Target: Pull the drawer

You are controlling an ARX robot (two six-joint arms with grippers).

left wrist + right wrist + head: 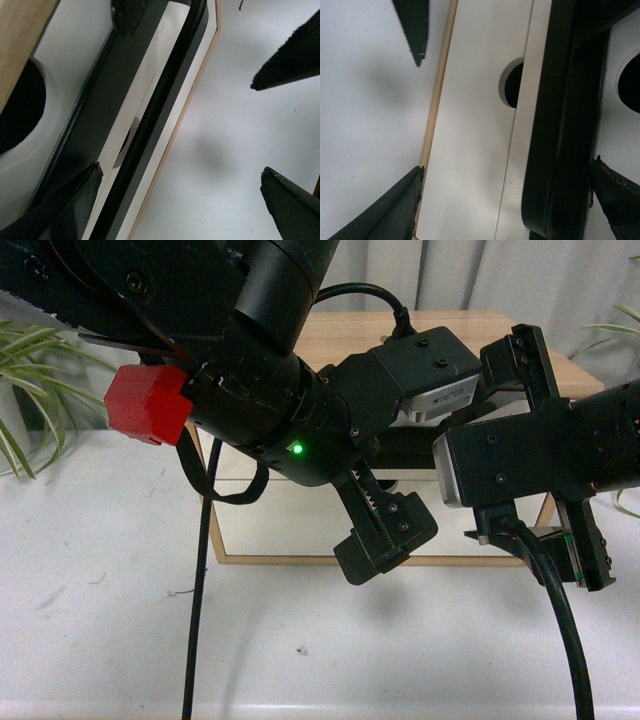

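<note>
The drawer (621, 35) has a white front with a long black bar handle (565, 125) and a semicircular notch (631, 82). My right gripper (506, 165) is open and straddles the handle, which lies close against one fingertip (607, 192). My left gripper (180, 170) is open too. The handle (150, 120) runs between its fingers, near one fingertip (82, 192). In the front view both arms hang in front of the wooden cabinet (350, 335), left gripper (372, 515) beside right gripper (560, 465), hiding most of the drawer.
Below the drawer is a plain white front (285, 515) with its own notch (512, 85). The cabinet stands on a white tabletop (110, 610). Plants stand at far left (25, 380) and far right (625, 330). A black cable (200, 580) hangs down.
</note>
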